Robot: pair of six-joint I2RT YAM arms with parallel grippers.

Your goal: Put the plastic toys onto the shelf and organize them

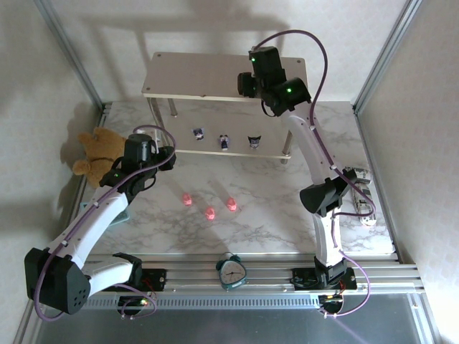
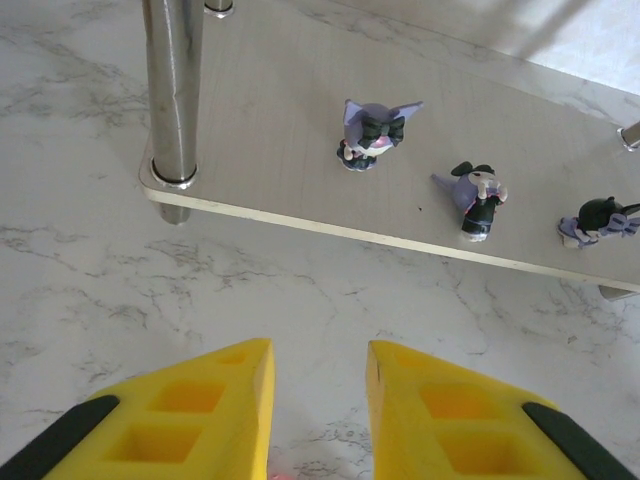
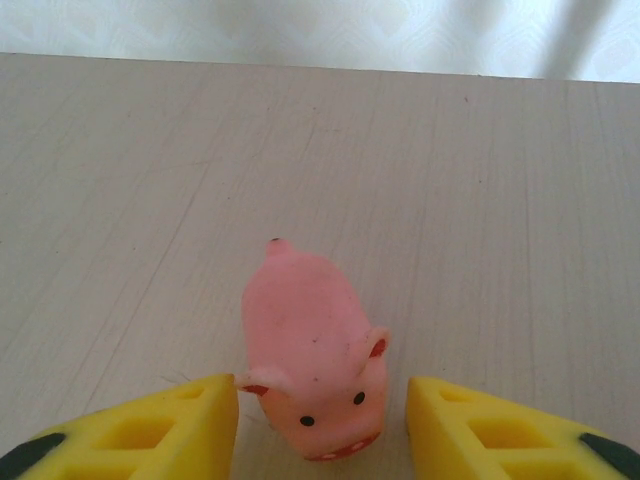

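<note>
Three figurines (image 1: 225,142) stand in a row on the shelf's (image 1: 208,75) lower board, and one pig (image 3: 310,350) is on its top board. Before the shelf three pigs (image 1: 210,213) lie on the table (image 1: 287,215) (a loose cluster), with the clock (image 1: 232,272) farther front. The teddy bear (image 1: 97,150) is left of the shelf.
</note>
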